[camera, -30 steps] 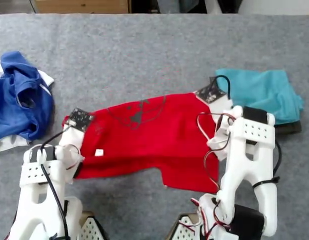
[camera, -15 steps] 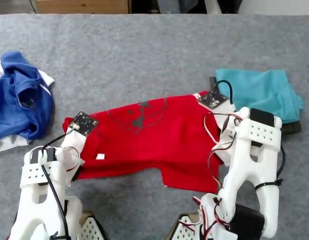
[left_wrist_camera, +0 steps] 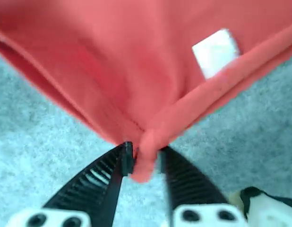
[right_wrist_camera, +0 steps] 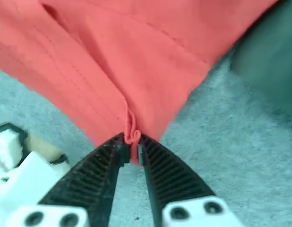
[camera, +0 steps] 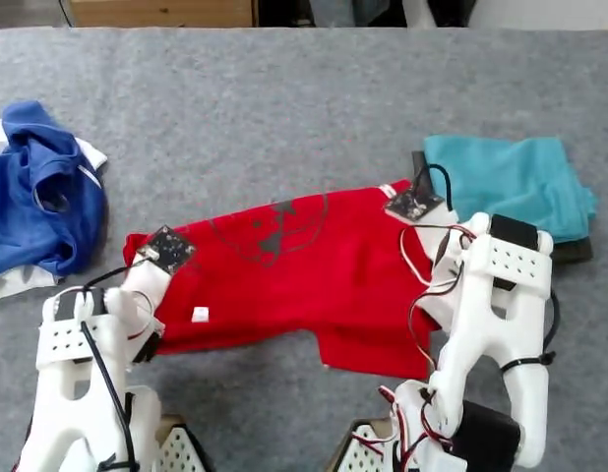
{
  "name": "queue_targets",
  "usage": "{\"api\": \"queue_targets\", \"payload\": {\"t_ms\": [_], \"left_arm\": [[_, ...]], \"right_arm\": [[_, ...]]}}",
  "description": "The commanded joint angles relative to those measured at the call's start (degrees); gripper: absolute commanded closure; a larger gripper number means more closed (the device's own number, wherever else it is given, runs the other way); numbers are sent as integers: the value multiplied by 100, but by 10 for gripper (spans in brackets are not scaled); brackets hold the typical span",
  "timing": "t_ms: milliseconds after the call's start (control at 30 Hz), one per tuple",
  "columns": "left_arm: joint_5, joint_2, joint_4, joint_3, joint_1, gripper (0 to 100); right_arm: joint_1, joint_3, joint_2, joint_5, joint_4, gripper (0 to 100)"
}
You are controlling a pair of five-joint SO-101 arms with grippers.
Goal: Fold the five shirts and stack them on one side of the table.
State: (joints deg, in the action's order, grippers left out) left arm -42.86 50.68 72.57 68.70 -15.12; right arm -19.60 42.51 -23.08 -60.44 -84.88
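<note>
high view: the red cotton shirt (camera: pixel 284 275) lies stretched across the centre of the grey felt worktop (camera: pixel 284 108), probably kept taut for a fold. a folded teal shirt (camera: pixel 511 187) at 3 o'clock looks like the stack; a crumpled blue shirt (camera: pixel 38 206) lies at 9 o'clock.

left wrist view: the left gripper (left_wrist_camera: pixel 142 158) pinches the bunched red hem.

right wrist view: the right gripper (right_wrist_camera: pixel 132 142) pinches a pleat of red edge.

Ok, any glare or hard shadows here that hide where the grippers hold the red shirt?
High view: even light, no glare, only faint shadows on the table along the edge of the red shirt. Left wrist view: the left gripper pinches the shirt's edge, with no shadow on it. Right wrist view: the right gripper pinches a fold, evenly lit.
</note>
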Motion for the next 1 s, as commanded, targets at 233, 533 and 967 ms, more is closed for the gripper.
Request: {"api": "queue_targets", "payload": {"t_ms": [233,533,967], "left_arm": [[79,105,519,-1692,-1218,799],[457,18,1143,-3635,-1147,933],[3648,-2418,-1776,-2413,602,970]], "right_arm": [[-35,-901,-180,-185,-730,707],[1407,-1437,-136,1609,-536,964],[2910,637,-127,3191,2558,982]]}}
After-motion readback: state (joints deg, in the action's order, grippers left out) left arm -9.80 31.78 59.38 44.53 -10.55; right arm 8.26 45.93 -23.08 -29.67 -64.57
